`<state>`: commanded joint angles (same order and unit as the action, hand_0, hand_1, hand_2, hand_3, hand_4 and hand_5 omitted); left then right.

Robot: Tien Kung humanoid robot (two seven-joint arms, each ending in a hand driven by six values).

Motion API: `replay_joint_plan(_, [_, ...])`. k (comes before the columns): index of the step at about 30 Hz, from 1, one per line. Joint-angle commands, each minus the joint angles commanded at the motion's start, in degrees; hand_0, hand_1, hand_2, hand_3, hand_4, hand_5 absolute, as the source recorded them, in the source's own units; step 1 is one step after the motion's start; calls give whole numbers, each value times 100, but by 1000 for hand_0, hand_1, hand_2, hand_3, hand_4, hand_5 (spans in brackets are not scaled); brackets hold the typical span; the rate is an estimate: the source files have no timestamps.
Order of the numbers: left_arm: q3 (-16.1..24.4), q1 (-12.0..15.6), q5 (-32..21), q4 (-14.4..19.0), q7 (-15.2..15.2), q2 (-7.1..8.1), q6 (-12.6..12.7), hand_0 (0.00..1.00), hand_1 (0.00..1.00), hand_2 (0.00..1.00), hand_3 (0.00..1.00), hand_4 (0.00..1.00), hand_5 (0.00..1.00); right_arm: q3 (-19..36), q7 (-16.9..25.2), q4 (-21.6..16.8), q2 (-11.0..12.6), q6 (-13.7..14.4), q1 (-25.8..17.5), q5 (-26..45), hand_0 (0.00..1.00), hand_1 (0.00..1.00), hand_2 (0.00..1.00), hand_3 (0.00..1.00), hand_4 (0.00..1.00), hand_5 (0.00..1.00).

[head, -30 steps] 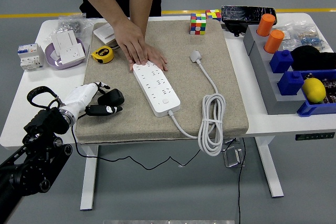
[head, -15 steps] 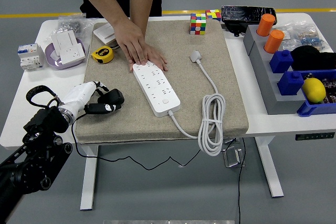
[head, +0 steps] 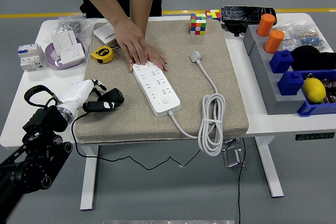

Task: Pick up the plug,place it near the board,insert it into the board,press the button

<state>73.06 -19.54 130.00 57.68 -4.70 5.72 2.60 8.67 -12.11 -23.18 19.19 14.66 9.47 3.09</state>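
Since a second ago your left hand (head: 97, 99) has drawn back a little toward the mat's left edge, while the person's hand and the power strip have not shifted. Starting at the left, you see a white breaker (head: 28, 56) near the table's (head: 21, 124) far-left edge, then a purple dish (head: 52, 56) carrying a white wall socket (head: 69, 45). Your left arm comes in from the lower left, and its black fingers (head: 109, 98) lie loosely extended over the left part of the grey mat (head: 220, 114), gripping nothing. A yellow tape measure (head: 102, 54) rests on the mat's far-left corner. Next, the person's hand (head: 137, 45) presses flat on the far end of the white power strip (head: 156, 86), which lies slanted across the mat's middle; its round button (head: 165, 100) sits near the closer end. The strip's white cable (head: 211, 124) runs off the near end, coils near the mat's front right and leads back up to the white plug (head: 196, 56), which lies on the mat well apart from the strip, to its right. Two colour cubes (head: 198, 23) stand at the mat's far edge. Further right you find two orange cylinders (head: 270, 32) on a grey rack (head: 262, 77), blue bins (head: 294, 80) and a yellow lemon (head: 314, 89). Your right hand does not show.
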Motion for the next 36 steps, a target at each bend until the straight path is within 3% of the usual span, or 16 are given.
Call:
replay_joint_plan(1, [7, 1, 0, -5, 24, -1, -11, 701, 620, 545, 637, 998, 562, 2, 1, 0, -2, 1, -2, 1, 847, 770, 736, 767, 998, 949])
replay_joint_plan(2, [7, 3, 0, -7, 29, -2, -22, 691, 597, 517, 616, 998, 418, 4, 1, -1, -2, 1, -3, -1, 848, 770, 736, 767, 998, 949])
replay_joint_plan(13, [-29, 0, 0, -2, 37, 2, 16, 676, 590, 497, 594, 998, 392, 2, 1, 3, 3, 9, 6, 10, 847, 771, 736, 767, 998, 955])
replay_joint_plan(14, [-29, -1, 0, -1, 41, 3, 38, 584, 507, 417, 456, 942, 300, 2, 0, 3, 3, 9, 6, 9, 847, 771, 736, 767, 998, 964])
replay_joint_plan(19, [-47, -7, 0, -4, 74, 1, 218, 584, 507, 417, 456, 942, 300, 3, -1, 4, -3, 5, 6, 5, 847, 771, 736, 767, 998, 964])
replay_joint_plan(20, [-55, -8, 0, -4, 76, 2, 231, 520, 434, 400, 420, 774, 236, 5, -2, 4, -5, 6, 6, 4, 847, 770, 736, 768, 998, 971])
replay_joint_plan(25, [-94, -11, 0, -25, 75, 2, 247, 520, 434, 400, 420, 774, 236, 6, -4, 4, -1, 8, 10, -4, 847, 770, 736, 768, 998, 971])
replay_joint_plan(26, [-99, -8, 0, -32, 72, 0, 242, 491, 417, 388, 405, 723, 222, 9, -3, 3, 2, 7, 9, -6, 847, 771, 736, 768, 998, 983])
replay_joint_plan(36, [-107, 29, 0, 141, 92, 21, 305, 447, 364, 357, 377, 667, 191, -5, -11, 2, 5, 9, 4, -5, 847, 770, 736, 767, 998, 984])
